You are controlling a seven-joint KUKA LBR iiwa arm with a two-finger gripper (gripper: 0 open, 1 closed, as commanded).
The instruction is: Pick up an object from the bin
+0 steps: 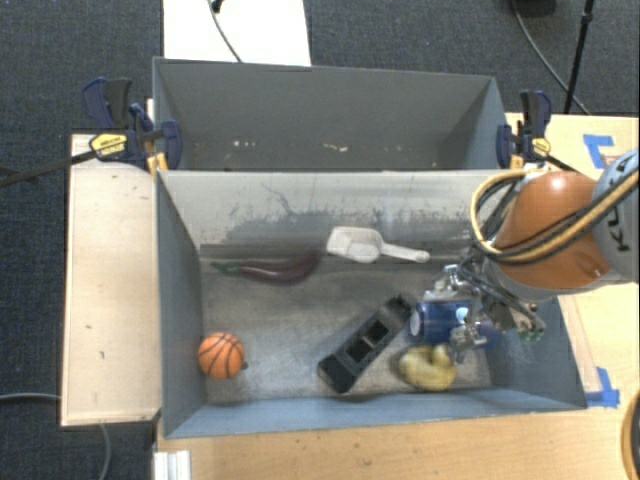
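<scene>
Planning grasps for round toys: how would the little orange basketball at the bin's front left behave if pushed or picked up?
The orange ball is round and lies free on the flat bin floor, so a nudge would probably roll it. Its curved sides may squirt out of an off-centre pinch. Being small, it is likely light.

Arm [560, 233]: the right edge cuts it off from you. Blue thing [436, 320], right front of bin [185, 288]: the gripper [463, 330] covers part of it; you cannot tell its kind. Yellow lump [425, 368] just below: your view leaves its kind unclear.
</scene>
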